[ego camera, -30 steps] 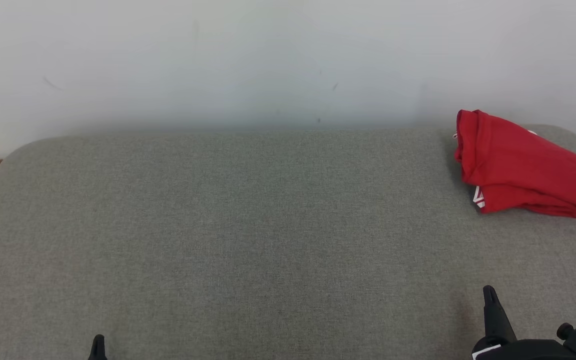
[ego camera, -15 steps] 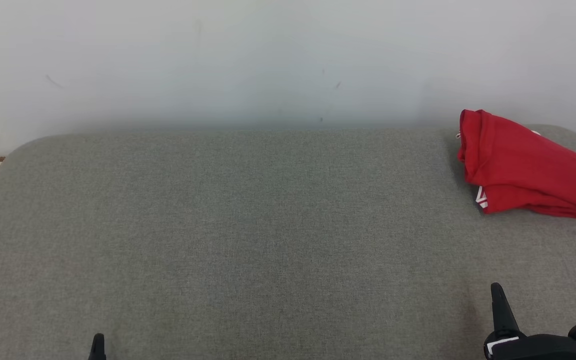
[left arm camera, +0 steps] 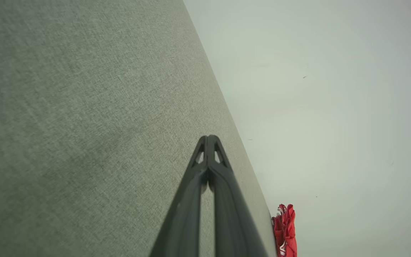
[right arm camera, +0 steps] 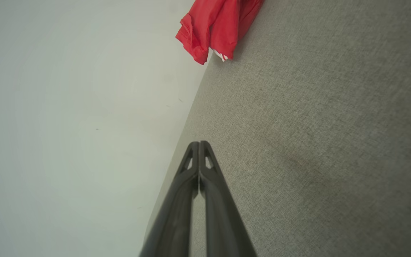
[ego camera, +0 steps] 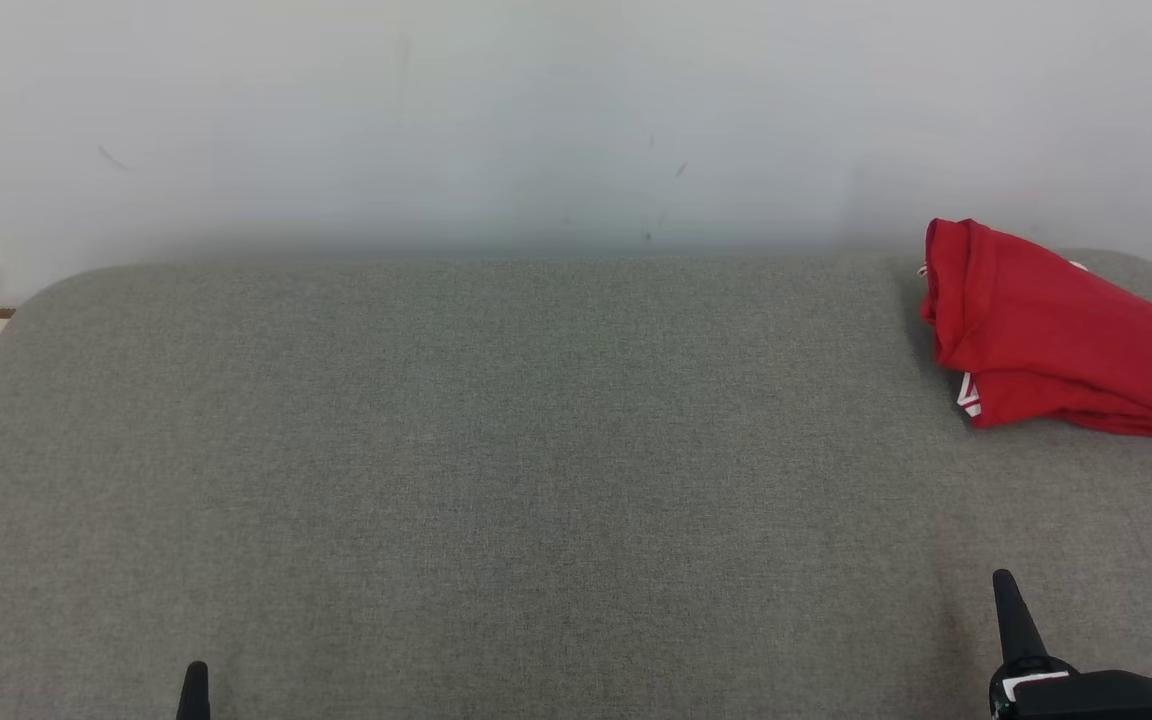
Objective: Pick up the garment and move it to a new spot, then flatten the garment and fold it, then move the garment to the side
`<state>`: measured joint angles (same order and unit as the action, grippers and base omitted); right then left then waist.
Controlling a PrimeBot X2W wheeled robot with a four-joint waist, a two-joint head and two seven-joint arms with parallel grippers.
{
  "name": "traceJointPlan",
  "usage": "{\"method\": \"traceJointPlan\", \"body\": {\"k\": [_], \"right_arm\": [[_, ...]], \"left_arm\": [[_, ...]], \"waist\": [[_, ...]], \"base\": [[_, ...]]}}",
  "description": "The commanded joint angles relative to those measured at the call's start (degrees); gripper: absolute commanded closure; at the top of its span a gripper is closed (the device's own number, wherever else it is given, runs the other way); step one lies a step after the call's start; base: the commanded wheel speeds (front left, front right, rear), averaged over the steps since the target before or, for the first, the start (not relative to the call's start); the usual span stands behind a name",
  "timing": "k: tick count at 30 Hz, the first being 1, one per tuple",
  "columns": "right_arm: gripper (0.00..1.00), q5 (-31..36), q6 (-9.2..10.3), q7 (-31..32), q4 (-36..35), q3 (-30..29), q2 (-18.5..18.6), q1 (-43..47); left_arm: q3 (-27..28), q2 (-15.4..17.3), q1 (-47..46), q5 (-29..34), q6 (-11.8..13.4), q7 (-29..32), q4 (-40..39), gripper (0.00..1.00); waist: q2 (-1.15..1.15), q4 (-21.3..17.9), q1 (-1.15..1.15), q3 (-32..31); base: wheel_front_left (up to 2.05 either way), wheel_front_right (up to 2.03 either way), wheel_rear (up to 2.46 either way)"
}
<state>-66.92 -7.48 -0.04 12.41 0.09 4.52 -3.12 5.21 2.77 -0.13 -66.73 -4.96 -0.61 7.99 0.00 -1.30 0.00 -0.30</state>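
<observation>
We see the red garment (ego camera: 1056,340) lying folded at the far right corner of the grey bench (ego camera: 536,450), by the white wall (ego camera: 536,120). Our left gripper (ego camera: 194,672) and right gripper (ego camera: 1004,580) hover near the front edge, well apart from it, fingers (right arm camera: 187,185) clenched on nothing.

Slight shift of head camera; right gripper (ego camera: 1003,582) pulled back toward lower-right corner, less of its body showing.

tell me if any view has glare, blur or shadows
Head view: soft even light, no glare, a thin shadow beside the red garment. Left wrist view: the shut left gripper blurs toward the bottom edge. Right wrist view: a faint shadow on the grey cushion beside the right gripper.
</observation>
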Motion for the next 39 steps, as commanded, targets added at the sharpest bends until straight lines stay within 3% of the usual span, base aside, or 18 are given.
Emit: {"method": "traceJointPlan", "body": {"k": [1,39], "right_arm": [[1.00,-1.66,-0.02,0.35,-0.18,-0.40,-0.03,-1.29],[1.00,-20.69,-0.02,5.72,0.79,-4.61,-0.85,-2.04]], "left_arm": [[0.33,0.13,-0.75,-1.93,-0.46,0.37,0.05,1.00],[0.92,0.14,-2.56,-20.57,-2.11,4.59,2.44,1.00]], "waist": [[0.00,0.04,0.00,0.02],[0.00,0.95,0.00,0.45]], "base": [[0.00,0.00,0.00],[0.00,0.00,0.00]]}}
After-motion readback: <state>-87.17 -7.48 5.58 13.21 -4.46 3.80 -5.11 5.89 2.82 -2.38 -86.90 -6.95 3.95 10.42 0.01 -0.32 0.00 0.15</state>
